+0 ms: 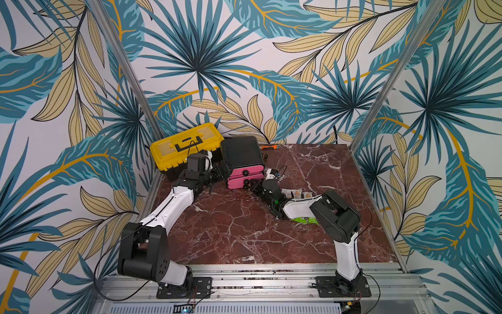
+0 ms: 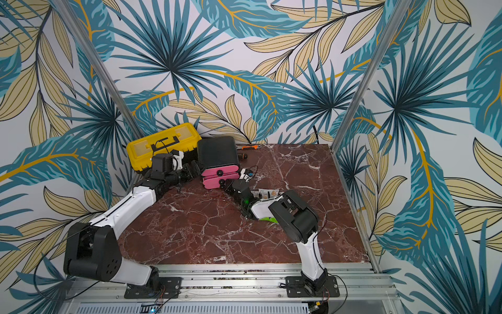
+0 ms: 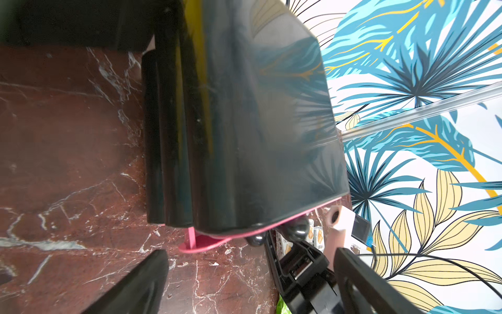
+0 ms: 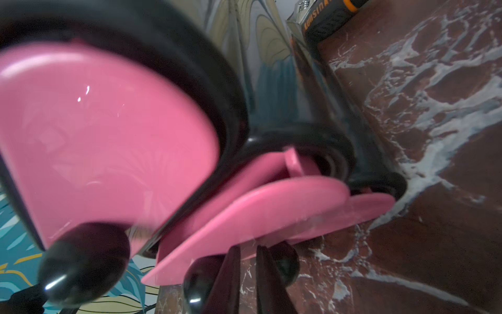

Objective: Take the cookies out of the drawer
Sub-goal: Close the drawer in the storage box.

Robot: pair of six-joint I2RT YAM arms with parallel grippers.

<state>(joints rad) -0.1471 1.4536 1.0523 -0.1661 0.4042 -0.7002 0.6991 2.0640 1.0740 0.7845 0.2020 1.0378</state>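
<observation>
I look into a robot test cell, not a home. Aluminium posts (image 1: pixel 122 58) frame walls covered with palm-leaf wallpaper (image 1: pixel 195 68), and a marble-pattern tabletop (image 1: pixel 239 233) lies between them. The left arm (image 1: pixel 168 204) and the right arm (image 1: pixel 347 255) are bolted on an aluminium rail (image 1: pixel 260 280) at the near edge. A yellow toolbox (image 1: pixel 187 144) stands far left.

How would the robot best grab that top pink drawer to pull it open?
By the round black knob in the middle of the top pink drawer, approached straight from the front, the open table side. The front is a smooth curved panel seated in the black cabinet, offering no edge to catch; the knob alone sticks out far enough for two fingers to pinch, I'd judge.
</observation>
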